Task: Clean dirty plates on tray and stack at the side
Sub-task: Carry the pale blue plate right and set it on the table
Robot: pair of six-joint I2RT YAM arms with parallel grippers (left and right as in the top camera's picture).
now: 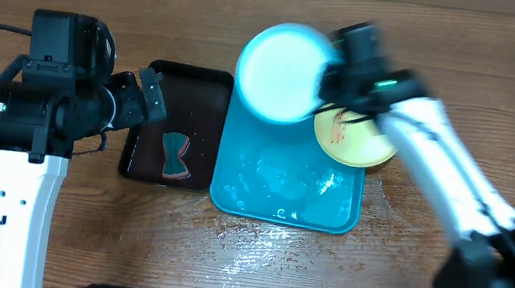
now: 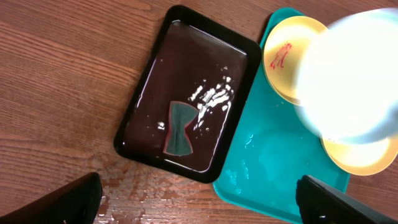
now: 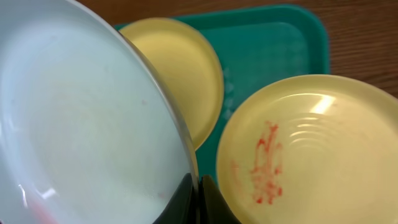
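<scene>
Left gripper (image 1: 148, 96), fingers spread, hangs over the edge of the black tray (image 1: 161, 75), which holds a teal bow-shaped sponge (image 1: 174, 156). The wet turquoise tray (image 1: 279, 208) carries a red-streaked yellow plate (image 3: 180, 74). Above it, the white plate (image 1: 281, 72) is pinched at its rim by the right gripper (image 1: 333, 74). Another red-streaked yellow plate (image 1: 354, 139) lies at the tray's far right corner.

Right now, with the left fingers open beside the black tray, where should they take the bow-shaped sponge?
At its pinched waist, from straight above. The sponge lies flat in the wet black tray, so a top-down approach likely clears the rim; the narrow middle fits between the left fingers better than the flared ends.
</scene>
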